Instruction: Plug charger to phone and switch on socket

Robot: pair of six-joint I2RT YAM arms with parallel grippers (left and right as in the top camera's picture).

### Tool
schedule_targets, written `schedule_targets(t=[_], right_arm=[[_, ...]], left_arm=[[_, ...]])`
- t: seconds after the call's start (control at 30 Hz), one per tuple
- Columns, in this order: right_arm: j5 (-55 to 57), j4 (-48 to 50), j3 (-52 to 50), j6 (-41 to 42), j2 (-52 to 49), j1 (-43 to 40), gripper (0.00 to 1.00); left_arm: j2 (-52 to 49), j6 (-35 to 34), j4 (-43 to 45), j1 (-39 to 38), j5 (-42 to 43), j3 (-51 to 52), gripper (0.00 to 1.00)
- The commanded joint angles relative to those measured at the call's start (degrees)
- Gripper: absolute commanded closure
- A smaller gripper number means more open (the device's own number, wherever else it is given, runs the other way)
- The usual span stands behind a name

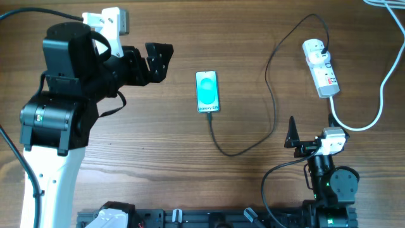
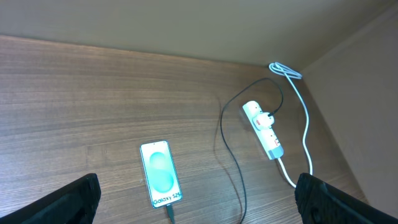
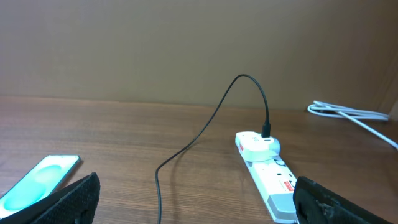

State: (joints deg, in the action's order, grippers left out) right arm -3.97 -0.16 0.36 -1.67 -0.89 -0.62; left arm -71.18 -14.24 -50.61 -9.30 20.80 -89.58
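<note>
Charger [image 1: 273, 95] looks seated in the phone [image 1: 207, 91], mid desk [image 1: 158, 145], and in the socket [image 1: 321, 68], so I judge only the switch is left. Socket lies far right, long axis near-to-far, red marks toward its near end. My right pincer [image 3: 199, 205], released and empty, sits just on its near side. My left pincer [image 1: 158, 62], also released, is well apart at far left.

Cyan-screened phone [image 1: 207, 92], black charger [image 3: 267, 127], white socket [image 1: 321, 76] marked red.
</note>
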Motion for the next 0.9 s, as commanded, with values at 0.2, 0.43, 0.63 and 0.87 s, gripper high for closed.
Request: schedule_targets(t=[0.2, 0.43, 0.63, 0.87], right_arm=[[0.9, 0.2, -0.1, 1.8, 0.7, 0.2, 0.00], [0.9, 0.2, -0.1, 1.8, 0.7, 0.2, 0.00], [0.9, 0.2, -0.1, 1.8, 0.7, 0.2, 0.00], [0.9, 0.2, -0.1, 1.8, 0.7, 0.2, 0.00]], left_arm=[[0.5, 0.3, 0.1, 0.1, -0.5, -0.1, 0.00], [0.5, 0.3, 0.1, 0.1, -0.5, -0.1, 0.00], [0.5, 0.3, 0.1, 0.1, -0.5, -0.1, 0.00], [0.6, 1.0, -1.8, 0.5, -6.8, -0.1, 0.00]])
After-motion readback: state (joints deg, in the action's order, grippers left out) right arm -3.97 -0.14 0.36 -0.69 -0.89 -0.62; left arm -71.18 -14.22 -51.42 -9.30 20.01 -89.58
